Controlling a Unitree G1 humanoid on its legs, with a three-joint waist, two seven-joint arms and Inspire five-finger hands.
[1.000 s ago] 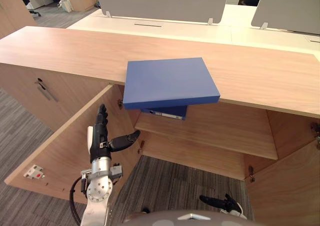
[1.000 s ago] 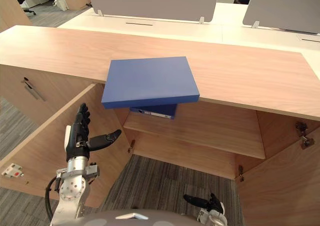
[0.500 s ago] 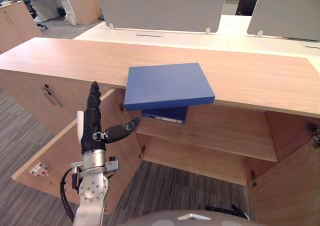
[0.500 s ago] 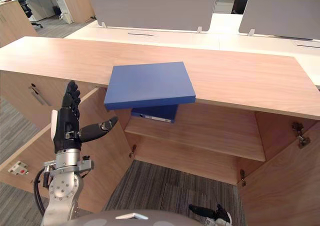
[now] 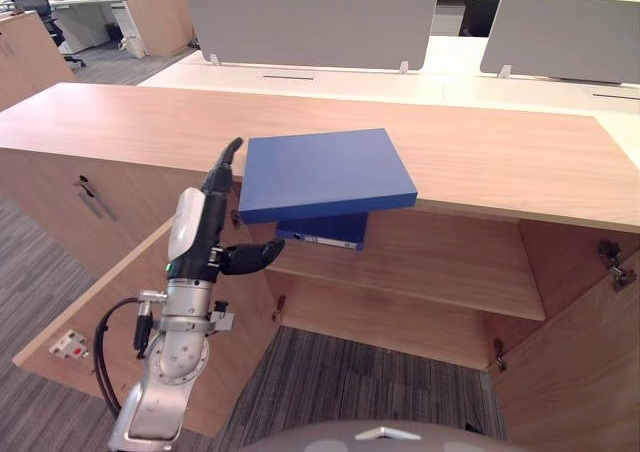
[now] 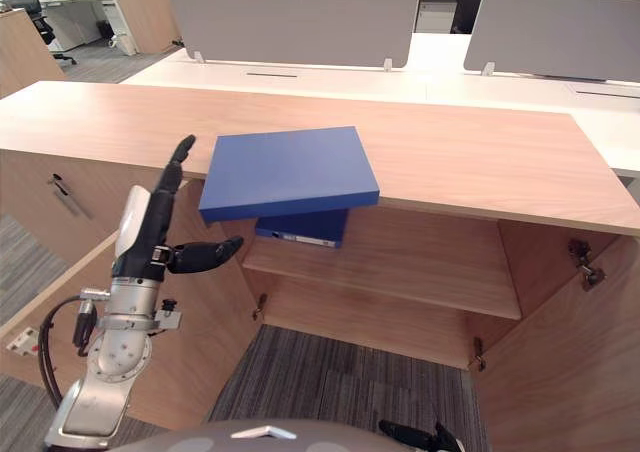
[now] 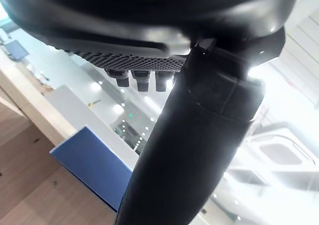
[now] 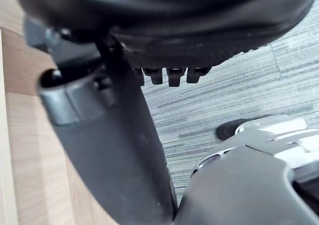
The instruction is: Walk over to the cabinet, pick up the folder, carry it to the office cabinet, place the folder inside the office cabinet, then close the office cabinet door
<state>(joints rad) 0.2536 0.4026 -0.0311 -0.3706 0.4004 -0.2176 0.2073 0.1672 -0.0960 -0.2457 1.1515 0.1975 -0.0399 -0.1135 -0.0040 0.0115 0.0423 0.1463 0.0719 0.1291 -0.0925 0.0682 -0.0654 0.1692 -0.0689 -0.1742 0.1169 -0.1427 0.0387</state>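
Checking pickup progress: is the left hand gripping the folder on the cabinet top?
No, the left hand is raised with straight fingers beside the folder, which lies flat on the cabinet top.

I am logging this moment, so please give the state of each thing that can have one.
Left door: open.
Right door: open.
Top folder: flat on the cabinet top, overhanging its edge, not held.
Lower folder: lying on the shelf.
Left hand: open, raised beside the top folder.
Right hand: open, empty.
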